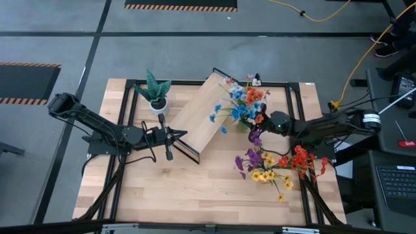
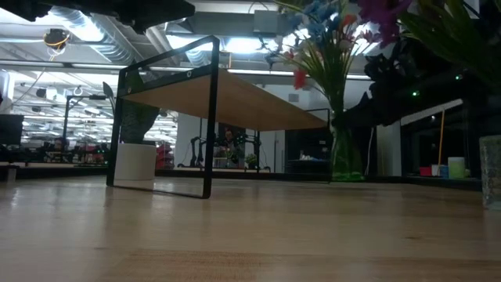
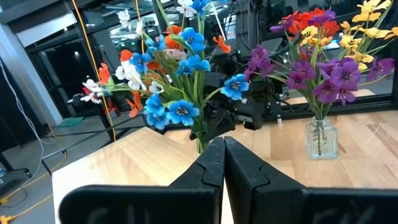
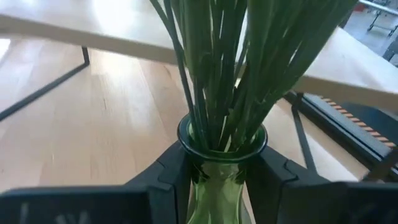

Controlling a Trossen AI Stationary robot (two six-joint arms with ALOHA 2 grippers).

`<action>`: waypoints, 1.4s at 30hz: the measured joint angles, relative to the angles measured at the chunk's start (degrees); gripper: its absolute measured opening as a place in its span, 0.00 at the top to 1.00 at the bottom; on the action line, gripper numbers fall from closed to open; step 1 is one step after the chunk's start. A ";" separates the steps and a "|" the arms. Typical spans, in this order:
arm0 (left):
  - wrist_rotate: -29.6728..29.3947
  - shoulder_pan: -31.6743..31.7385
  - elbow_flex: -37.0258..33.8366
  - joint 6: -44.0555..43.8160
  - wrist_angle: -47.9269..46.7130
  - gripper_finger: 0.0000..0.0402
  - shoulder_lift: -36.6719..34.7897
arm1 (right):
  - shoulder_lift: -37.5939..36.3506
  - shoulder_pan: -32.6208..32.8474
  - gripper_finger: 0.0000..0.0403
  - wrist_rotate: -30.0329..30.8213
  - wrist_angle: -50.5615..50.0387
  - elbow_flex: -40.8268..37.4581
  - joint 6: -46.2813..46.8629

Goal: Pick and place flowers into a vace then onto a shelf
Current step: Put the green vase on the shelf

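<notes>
1. The right claw pinches the neck of the green vase, which holds the flowers beside the shelf
2. The left claw, pressed together, hovers over the counter at the shelf's other side

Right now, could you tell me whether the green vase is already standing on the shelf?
No, the green vase stands on the tabletop beside the shelf, clamped at its neck by the right gripper.

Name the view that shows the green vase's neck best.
Right wrist view: the green vase fills the foreground, its neck clamped between the right gripper's fingers. Low view shows it distant; high and left wrist views hide it behind flowers.
</notes>
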 joint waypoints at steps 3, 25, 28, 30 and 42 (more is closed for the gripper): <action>-0.01 0.00 0.00 -0.12 0.00 1.00 0.00 | -4.28 0.00 0.72 1.72 -5.03 -0.02 -1.09; 0.00 0.00 0.00 -0.57 -0.02 0.99 0.00 | -31.91 0.02 0.72 10.39 -37.92 9.90 -5.66; 0.00 0.00 0.00 -0.42 -0.02 1.00 0.00 | -32.63 0.00 0.72 10.33 -41.00 14.20 -5.93; 0.00 0.00 0.00 -0.40 0.00 0.99 0.00 | -32.67 0.00 0.72 10.33 -42.46 16.80 -5.95; 0.00 0.00 0.00 0.61 -0.02 1.00 0.00 | -27.51 0.02 0.72 3.29 -43.65 27.37 -3.09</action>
